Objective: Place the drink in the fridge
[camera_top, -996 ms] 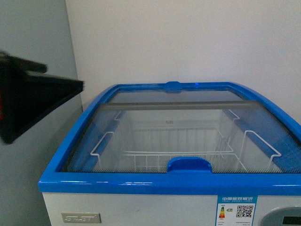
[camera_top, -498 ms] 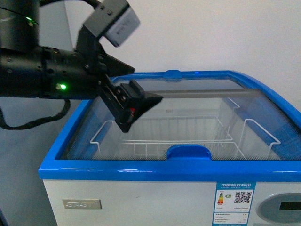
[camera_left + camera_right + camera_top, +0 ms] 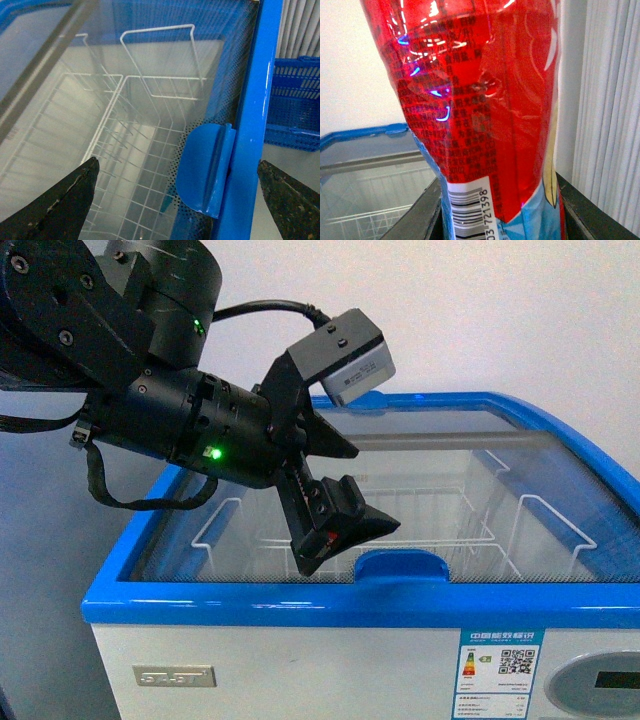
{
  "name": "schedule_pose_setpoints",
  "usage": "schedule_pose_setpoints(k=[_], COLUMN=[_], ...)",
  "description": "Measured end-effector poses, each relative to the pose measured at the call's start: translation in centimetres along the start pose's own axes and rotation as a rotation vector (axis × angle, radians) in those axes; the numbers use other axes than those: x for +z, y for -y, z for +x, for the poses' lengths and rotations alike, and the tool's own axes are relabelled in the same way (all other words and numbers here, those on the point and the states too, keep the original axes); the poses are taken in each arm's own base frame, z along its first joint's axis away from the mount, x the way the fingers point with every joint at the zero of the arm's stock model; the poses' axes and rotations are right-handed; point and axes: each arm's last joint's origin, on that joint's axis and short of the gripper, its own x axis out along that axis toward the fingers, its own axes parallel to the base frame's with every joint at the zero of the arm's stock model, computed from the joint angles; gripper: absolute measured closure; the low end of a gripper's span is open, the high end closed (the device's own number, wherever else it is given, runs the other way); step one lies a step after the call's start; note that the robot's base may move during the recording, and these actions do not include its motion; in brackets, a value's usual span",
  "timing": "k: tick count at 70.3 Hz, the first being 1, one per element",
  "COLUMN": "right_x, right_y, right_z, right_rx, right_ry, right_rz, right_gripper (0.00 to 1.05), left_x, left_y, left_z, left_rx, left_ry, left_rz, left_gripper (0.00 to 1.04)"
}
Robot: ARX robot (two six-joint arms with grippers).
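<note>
The left gripper (image 3: pixel 372 490) hangs with its jaws spread wide and nothing between them, over the front part of the fridge (image 3: pixel 300 605) and tilted down toward the glass. In the left wrist view its two black fingertips (image 3: pixel 65 200) sit well apart. Between them lie the blue handle (image 3: pixel 205 170) of the sliding glass lid (image 3: pixel 480 510) and the blue front rim. The handle sits right against that rim, so the lid is closed at the front and covers the white wire baskets (image 3: pixel 420 540) below it. A grey bar (image 3: pixel 450 440) crosses the glass toward the back edge.

The right gripper (image 3: pixel 500 227) is pinching the drink (image 3: pixel 485 100). Black jaws flank the lower part of the bottle, whose red label and barcode fill the right wrist view. The drink is outside the fridge, and the blue rim and glass top show behind and below it. Neither the bottle nor the right arm appears in the front view.

Beyond the front rim, a blue plastic crate (image 3: pixel 295 110) stands lower down beside the fridge. White vertical blinds (image 3: pixel 610 100) hang behind the bottle. An energy label (image 3: pixel 503 675) is stuck on the white front face of the fridge near its right corner, and a plain wall (image 3: pixel 480 310) rises behind.
</note>
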Motion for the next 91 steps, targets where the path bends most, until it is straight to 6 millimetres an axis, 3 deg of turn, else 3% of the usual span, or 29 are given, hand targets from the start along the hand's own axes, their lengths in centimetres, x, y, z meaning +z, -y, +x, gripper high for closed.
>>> schedule_pose_setpoints(k=[21, 56, 91], right_x=[0.0, 0.0, 0.0], right_y=[0.0, 0.0, 0.0], right_z=[0.0, 0.0, 0.0], right_rx=[0.0, 0.0, 0.0], right_ry=[0.0, 0.0, 0.0], right_rz=[0.0, 0.0, 0.0], right_gripper=[0.62, 0.62, 0.62], left_x=[-2.0, -2.9, -0.9], left_y=[0.1, -2.0, -8.3], left_z=[2.9, 6.4, 9.7], left_rx=[-0.033, 0.01, 0.212], left_ry=[-0.049, -0.026, -0.021], left_rz=[-0.002, 0.077, 0.212], left_gripper=[0.08, 0.08, 0.08])
